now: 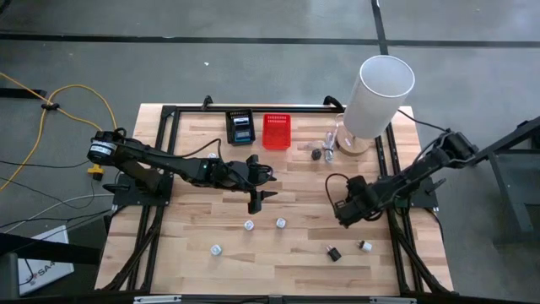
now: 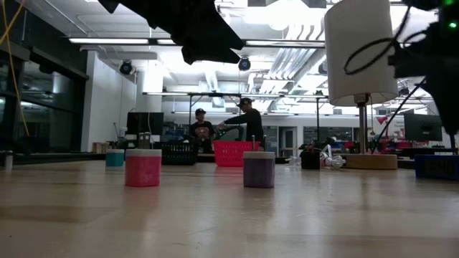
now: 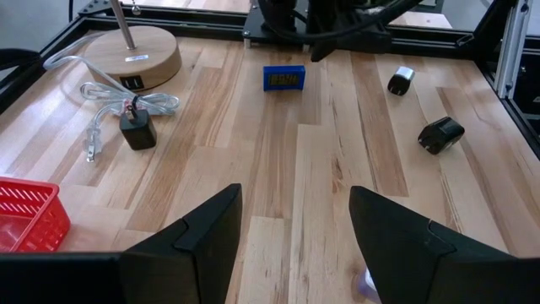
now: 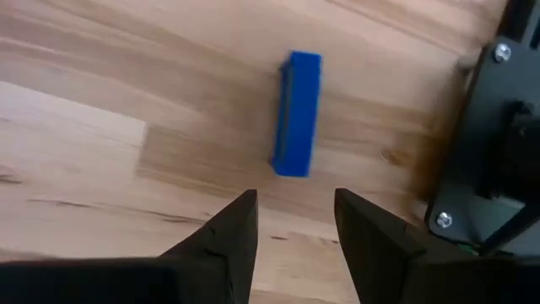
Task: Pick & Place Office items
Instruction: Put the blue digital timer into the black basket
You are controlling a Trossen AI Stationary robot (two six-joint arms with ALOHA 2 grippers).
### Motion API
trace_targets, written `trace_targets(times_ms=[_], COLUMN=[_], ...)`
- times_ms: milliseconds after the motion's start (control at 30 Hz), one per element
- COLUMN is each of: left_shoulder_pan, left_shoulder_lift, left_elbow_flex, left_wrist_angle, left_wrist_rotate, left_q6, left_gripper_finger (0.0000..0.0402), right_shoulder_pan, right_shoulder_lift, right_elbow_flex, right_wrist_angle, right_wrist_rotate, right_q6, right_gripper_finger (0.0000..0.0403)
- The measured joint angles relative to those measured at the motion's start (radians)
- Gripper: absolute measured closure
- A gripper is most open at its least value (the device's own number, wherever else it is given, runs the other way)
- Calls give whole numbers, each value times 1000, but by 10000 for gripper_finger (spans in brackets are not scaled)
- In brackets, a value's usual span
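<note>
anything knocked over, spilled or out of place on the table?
Nothing spilled or damaged. Loose white cable lies tangled beside the lamp base, not tidy. Small pieces sit scattered on the table; red basket stands upright.

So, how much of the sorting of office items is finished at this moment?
Little looks done: the red basket seems empty, and the black basket shows something bluish I cannot identify. Nothing is in hand: the right claw hangs open near a blue bar, and the left claw is open mid-table. Left: white lumps and black pieces lie loose on the table.
</note>
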Motion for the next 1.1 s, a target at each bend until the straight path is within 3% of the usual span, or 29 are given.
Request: trace_targets(times_ms=[500,1100], left_shoulder_pan=[0,0], left_shoulder_lift=[0,0], left_elbow_flex=[0,0], left_wrist_angle=[0,0], left_wrist_rotate=[0,0], left_q6=[0,0], left_gripper_finger=[187,187], right_shoulder_pan=[17,-23], right_shoulder_lift=[-72,-72], right_elbow_flex=[-177,-195], right_wrist_angle=[193,248], right_wrist_rotate=[0,40], right_q6=[45,24], right_gripper_finger=[257,258])
